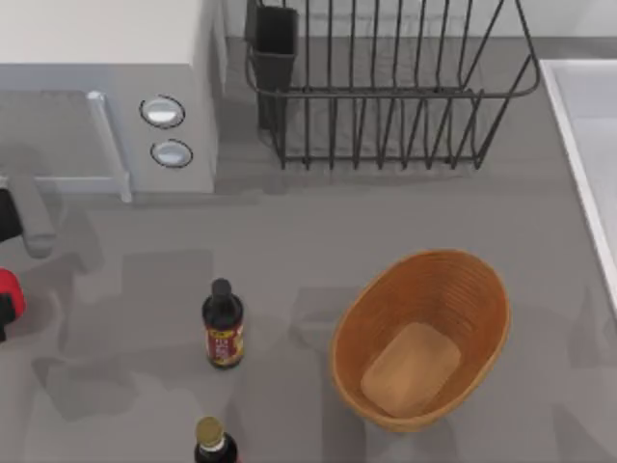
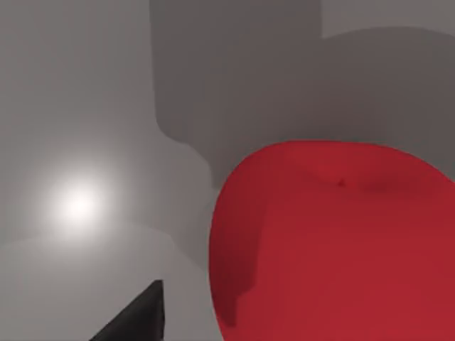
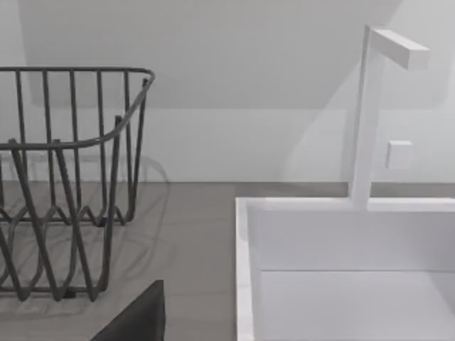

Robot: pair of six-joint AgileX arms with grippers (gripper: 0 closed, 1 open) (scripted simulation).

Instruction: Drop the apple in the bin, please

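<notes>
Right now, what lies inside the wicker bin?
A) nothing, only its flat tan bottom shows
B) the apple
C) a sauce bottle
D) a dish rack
A: in the top view the bin shows only its bare light tan bottom, while the apple sits at the table's left edge, close in front of the left wrist camera.
</notes>
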